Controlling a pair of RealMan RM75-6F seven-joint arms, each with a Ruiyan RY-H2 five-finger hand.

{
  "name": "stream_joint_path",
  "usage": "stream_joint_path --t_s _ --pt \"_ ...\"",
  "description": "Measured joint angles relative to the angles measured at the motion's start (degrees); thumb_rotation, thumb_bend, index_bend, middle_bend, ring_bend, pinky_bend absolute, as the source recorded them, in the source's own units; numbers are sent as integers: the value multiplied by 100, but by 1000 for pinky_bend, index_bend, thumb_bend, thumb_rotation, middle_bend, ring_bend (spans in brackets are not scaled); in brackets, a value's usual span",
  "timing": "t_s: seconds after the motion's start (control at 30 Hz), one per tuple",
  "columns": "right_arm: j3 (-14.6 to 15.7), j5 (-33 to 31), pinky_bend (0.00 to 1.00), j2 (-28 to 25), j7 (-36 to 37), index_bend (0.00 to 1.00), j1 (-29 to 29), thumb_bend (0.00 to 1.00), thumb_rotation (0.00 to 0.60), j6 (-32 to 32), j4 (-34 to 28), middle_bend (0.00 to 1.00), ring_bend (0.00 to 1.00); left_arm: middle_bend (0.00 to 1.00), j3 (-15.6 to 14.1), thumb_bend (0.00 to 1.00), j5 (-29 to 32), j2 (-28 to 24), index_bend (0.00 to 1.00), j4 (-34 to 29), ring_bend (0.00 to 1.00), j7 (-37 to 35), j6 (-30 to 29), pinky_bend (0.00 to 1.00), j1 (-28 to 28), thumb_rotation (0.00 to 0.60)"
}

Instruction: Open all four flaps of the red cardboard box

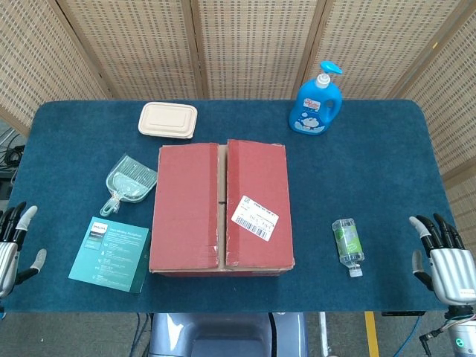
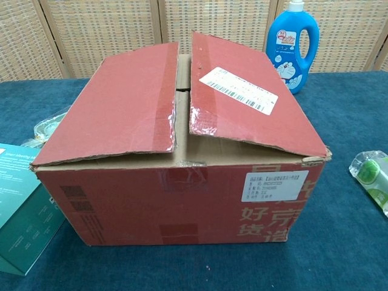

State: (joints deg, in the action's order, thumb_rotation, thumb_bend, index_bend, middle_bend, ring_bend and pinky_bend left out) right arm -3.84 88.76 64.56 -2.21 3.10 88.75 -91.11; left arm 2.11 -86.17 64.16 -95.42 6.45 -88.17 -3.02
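On the blue table stand or lie five loose things, placed here relative to the tray. A beige lidded tray sits toward the far edge. A clear dustpan lies nearer the camera and slightly left of it. A teal box lies nearer still, beyond the dustpan. A blue pump bottle stands upright well right of the tray. A small clear bottle lies on its side far to the right and near the front edge.

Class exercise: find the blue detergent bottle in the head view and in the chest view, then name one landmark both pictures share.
Head view: blue detergent bottle stands upper centre-right, behind the red cardboard box.
Chest view: blue detergent bottle at top right, beyond the box.
Shared landmark: the white shipping label on the box's right flap.
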Motion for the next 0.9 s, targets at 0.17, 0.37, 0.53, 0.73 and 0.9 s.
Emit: stream_joint_path --t_s 0.17,0.37,0.53,0.73,0.9 --pt "-16 9 135 -32 128 137 28 784 600 -25 -1 150 0 0 -15 392 11 -44 0 -54 0 68 75 0 -20 600" --pt "-50 103 135 -144 318 137 160 1000 600 -137 -61 153 0 0 4 392 26 -89 0 -122 0 156 130 0 -61 600" --pt "-88 232 135 -290 628 137 357 1000 600 -316 -148 164 0 0 12 393 44 -108 0 -170 0 220 190 0 -97 600" --pt "-196 532 135 -499 1219 142 778 1000 600 -584 -321 194 21 0 20 392 54 -114 0 -244 0 318 273 0 -154 600" --pt "-281 855 135 -657 1961 184 1258 1000 600 -902 -508 223 50 0 22 392 79 -115 0 -293 0 397 345 0 -195 600"
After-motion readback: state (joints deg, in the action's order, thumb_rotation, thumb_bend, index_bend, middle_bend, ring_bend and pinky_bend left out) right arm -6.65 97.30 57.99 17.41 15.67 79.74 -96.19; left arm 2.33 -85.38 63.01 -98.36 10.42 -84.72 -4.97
